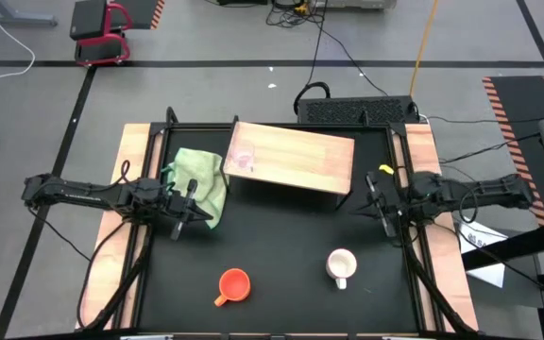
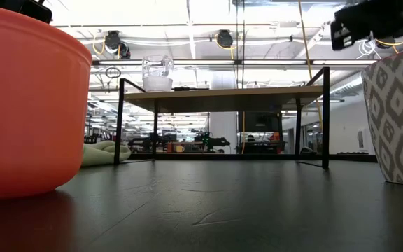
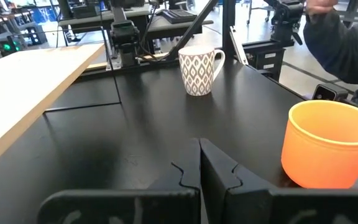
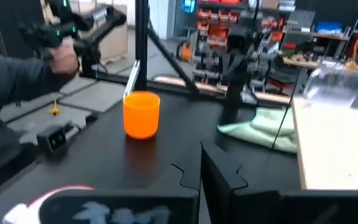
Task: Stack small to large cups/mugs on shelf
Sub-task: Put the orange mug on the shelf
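Note:
The small clear glass cup (image 1: 242, 159) (image 2: 157, 73) stands on the left end of the wooden shelf (image 1: 296, 156) (image 2: 222, 91). On the black table near its front edge stand the orange mug (image 1: 234, 285) (image 3: 328, 146) (image 4: 142, 114) and the patterned white mug (image 1: 341, 266) (image 3: 197, 71). My left gripper (image 1: 201, 210) (image 3: 199, 158) is shut at the table's left side, beside the green cloth. At the table's right side my right gripper (image 1: 371, 200) (image 4: 201, 165) is also shut. Neither holds anything.
A light green cloth (image 1: 201, 179) (image 4: 263, 130) lies left of the shelf. The shelf rests on thin dark legs (image 2: 121, 119). Beyond the table a person (image 3: 340, 37) stands, a hand (image 4: 64, 59) showing in the right wrist view. Open black tabletop (image 1: 281, 236) lies between the mugs and the shelf.

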`<state>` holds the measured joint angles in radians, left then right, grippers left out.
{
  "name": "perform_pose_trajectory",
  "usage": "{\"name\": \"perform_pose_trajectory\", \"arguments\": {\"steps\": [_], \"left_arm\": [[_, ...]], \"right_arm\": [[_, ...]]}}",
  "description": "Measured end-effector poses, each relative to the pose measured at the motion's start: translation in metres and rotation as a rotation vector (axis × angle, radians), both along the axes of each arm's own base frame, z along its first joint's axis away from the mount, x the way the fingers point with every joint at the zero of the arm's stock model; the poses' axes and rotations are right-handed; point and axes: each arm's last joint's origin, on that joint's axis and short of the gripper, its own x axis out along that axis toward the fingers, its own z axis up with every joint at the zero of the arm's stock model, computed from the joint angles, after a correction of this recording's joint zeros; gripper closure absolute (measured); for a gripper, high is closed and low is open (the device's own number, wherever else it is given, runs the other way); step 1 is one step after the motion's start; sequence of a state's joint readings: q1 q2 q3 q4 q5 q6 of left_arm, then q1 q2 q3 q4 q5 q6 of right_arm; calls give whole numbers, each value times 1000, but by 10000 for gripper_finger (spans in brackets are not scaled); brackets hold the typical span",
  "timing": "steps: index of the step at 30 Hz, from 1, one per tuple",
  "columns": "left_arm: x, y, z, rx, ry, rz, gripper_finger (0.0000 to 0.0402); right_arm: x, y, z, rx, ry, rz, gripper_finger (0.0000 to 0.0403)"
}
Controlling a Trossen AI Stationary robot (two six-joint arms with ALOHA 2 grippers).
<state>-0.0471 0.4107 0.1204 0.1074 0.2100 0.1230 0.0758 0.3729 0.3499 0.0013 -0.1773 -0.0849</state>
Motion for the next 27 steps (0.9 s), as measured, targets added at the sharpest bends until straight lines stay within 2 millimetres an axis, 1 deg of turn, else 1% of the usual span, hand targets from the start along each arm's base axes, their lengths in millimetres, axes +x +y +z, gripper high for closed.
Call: {"name": "perform_pose_trajectory", "arguments": {"steps": [4, 11, 17, 24, 27], "left_arm": [[0, 0, 0, -1, 0, -13, 401], [-1, -2, -1, -17, 11, -64, 401], [-1, -6, 0, -29, 5, -109, 401], [-2, -17, 5, -70, -26, -189, 401], [-1, -23, 7, -94, -45, -182, 401]], "right_arm": [[0, 6, -13, -12, 16, 2, 403], [-4, 17, -19, 4, -3, 84, 403], [-6, 23, -30, 0, 7, 76, 403], [-7, 27, -36, -3, -1, 112, 403], [-7, 27, -37, -8, 1, 114, 403]]}}
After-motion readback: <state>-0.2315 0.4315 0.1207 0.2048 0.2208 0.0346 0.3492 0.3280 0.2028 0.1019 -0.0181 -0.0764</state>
